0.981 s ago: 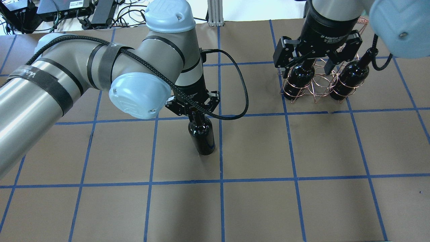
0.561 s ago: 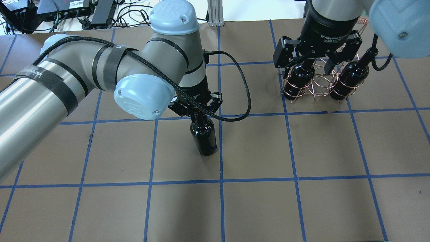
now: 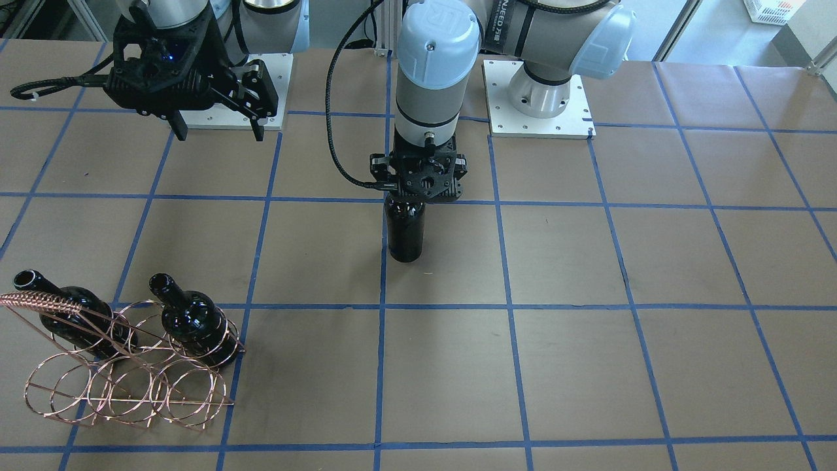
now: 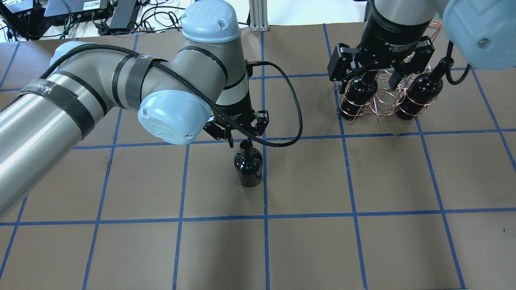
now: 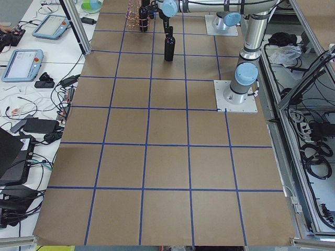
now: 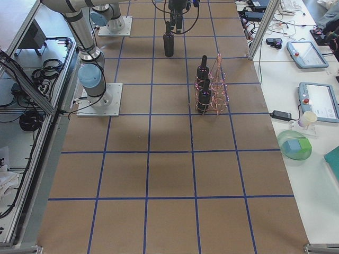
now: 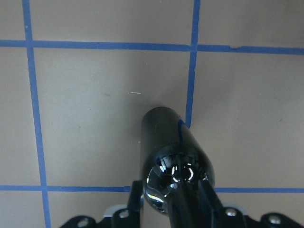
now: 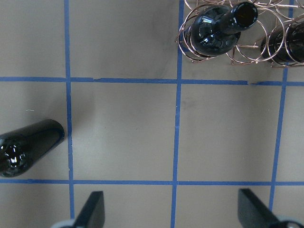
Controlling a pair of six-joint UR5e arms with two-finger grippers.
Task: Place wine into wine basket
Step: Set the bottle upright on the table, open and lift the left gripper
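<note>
My left gripper (image 4: 243,139) has let go of the neck of a dark glossy wine bottle (image 4: 248,167) near the table's middle. The bottle stands about upright with its base on the paper, and it shows from above in the left wrist view (image 7: 176,161). The copper wire wine basket (image 4: 383,102) stands at the far right and holds two like bottles (image 3: 72,320) (image 3: 196,320) in its outer hoops, with the middle hoop empty. My right gripper (image 4: 377,76) hovers over bare table beside the basket, open and empty.
The table is covered in brown paper with a blue tape grid (image 4: 266,217). Cables and electronics (image 4: 80,12) lie beyond the far edge. The arms' white base plates (image 3: 539,104) sit at the robot's side. The released bottle also shows in the right wrist view (image 8: 28,147).
My left gripper has shifted a little to the right with the bottle's neck. The bottle has swung from a lean to nearly upright, its base staying in place. The right arm has not moved.
</note>
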